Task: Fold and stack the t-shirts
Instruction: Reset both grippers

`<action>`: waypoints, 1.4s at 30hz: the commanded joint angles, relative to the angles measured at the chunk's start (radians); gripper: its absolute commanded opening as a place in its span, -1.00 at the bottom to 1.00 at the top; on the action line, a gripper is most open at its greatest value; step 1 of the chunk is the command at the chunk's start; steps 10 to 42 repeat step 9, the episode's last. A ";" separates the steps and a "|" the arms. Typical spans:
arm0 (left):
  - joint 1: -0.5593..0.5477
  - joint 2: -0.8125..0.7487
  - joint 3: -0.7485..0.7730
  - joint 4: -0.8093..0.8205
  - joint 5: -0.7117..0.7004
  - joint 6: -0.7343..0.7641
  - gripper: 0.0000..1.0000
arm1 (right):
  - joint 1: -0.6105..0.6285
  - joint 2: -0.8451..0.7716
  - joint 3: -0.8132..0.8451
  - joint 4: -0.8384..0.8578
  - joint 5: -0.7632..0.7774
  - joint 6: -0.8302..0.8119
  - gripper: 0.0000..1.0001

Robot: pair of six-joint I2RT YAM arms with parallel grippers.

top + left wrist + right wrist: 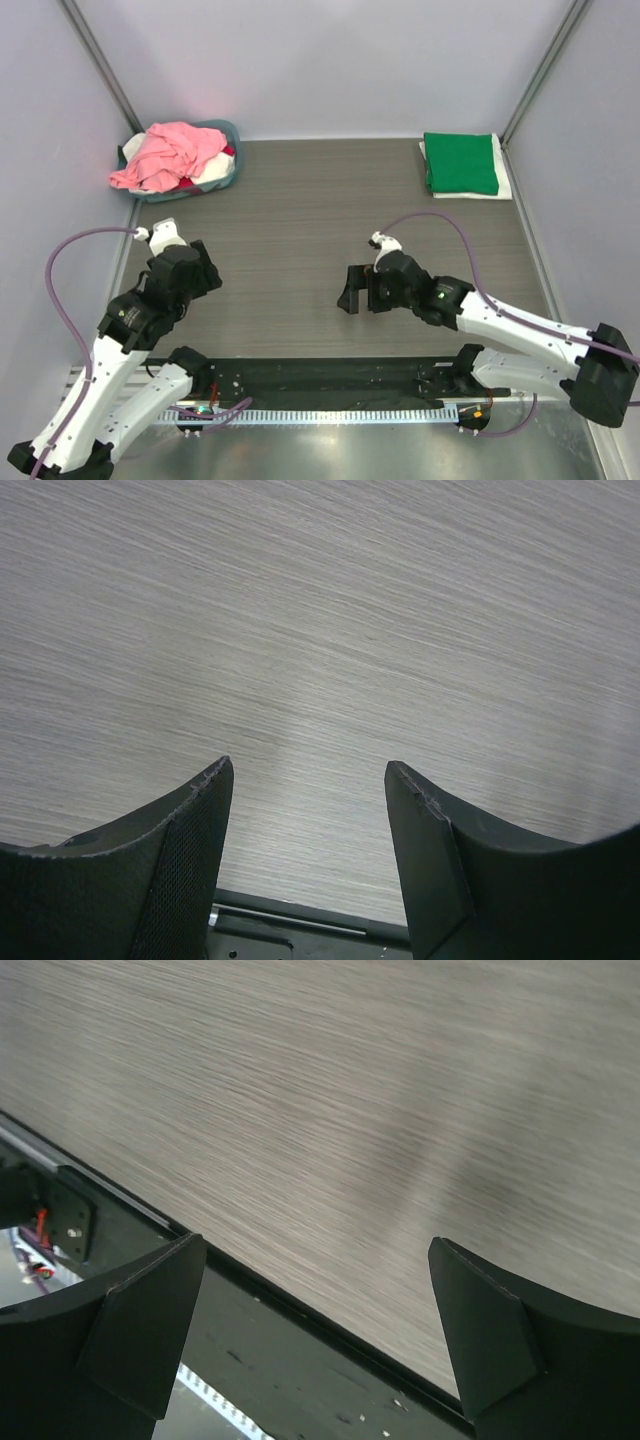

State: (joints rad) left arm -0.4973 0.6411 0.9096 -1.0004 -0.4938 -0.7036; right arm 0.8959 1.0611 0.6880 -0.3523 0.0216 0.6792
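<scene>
Sitting between shirts: green t-shirt [460, 163] folded, stacked on white t-shirt [504, 182] far right; pink t-shirt [170, 155] heaped in basket [231, 131] far left. Left fingers [190, 860] parted, empty; right fingers [150, 1330] spread wide, empty; both over near worktop [300, 200]. Next, likely: reach far left, pinch pink cloth, drag to centre. Only top view shows shirts; wrist views show bare wood grain

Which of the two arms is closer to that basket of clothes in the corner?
The left. The left gripper hangs on the basket's side, a little nearer the arm bases. The right gripper hangs over the middle of the table, farther off to the right.
</scene>
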 commanded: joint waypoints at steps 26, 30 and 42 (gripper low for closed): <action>0.005 0.029 0.008 0.005 -0.043 -0.023 0.30 | 0.008 -0.227 -0.067 -0.140 0.272 0.083 0.99; 0.005 0.029 0.008 0.005 -0.043 -0.023 0.30 | 0.008 -0.227 -0.067 -0.140 0.272 0.083 0.99; 0.005 0.029 0.008 0.005 -0.043 -0.023 0.30 | 0.008 -0.227 -0.067 -0.140 0.272 0.083 0.99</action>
